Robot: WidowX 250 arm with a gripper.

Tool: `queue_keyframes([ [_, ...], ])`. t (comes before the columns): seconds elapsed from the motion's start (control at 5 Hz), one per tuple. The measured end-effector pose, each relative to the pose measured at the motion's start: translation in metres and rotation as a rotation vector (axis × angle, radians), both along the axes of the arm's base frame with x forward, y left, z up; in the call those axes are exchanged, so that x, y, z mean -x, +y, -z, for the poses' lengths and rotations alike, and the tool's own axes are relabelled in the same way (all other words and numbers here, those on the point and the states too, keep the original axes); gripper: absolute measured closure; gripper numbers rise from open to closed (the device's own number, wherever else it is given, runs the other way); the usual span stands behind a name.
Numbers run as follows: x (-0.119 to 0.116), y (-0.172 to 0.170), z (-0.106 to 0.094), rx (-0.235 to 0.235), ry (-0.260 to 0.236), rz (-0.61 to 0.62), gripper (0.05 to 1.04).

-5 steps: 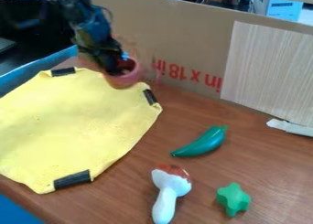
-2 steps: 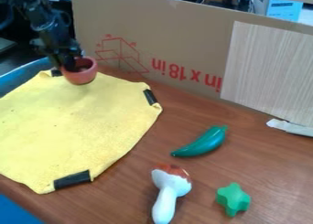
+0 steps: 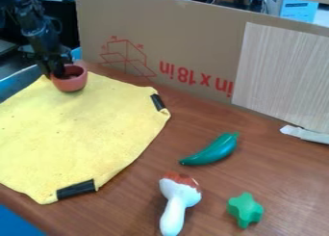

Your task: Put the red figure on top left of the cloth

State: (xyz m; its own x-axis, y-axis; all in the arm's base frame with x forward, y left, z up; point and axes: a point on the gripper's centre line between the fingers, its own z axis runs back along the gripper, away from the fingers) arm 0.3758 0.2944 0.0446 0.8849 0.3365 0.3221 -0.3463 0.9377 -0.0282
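Black gripper, hanging at the upper left of the camera view, is clamped on the near-left wall of the red cup. The cup sits upright at its fingertips, at the top left corner of the yellow cloth — whether it touches the fabric cannot be told. Rightward of the gripper stands the cardboard panel; well apart, lower right, lie a green pepper, a white-and-brown mushroom and a green star.
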Motion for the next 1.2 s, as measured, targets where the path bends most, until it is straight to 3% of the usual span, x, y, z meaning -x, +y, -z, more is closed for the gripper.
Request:
queue_keyframes([
  [0.2,0.003,0.004,0.001,-0.022,0.027,-0.009,0.645],
  [0.4,0.011,-0.016,0.002,-0.062,0.041,0.059,0.345],
  [0.6,0.004,-0.063,-0.044,-0.173,-0.038,0.179,0.107],
  [0.8,0.014,-0.112,-0.09,-0.183,-0.155,0.37,0.084],
  [1.0,0.037,-0.154,-0.1,-0.173,-0.163,0.594,0.084],
  [1.2,0.037,-0.156,-0.102,-0.177,-0.164,0.608,0.084],
])
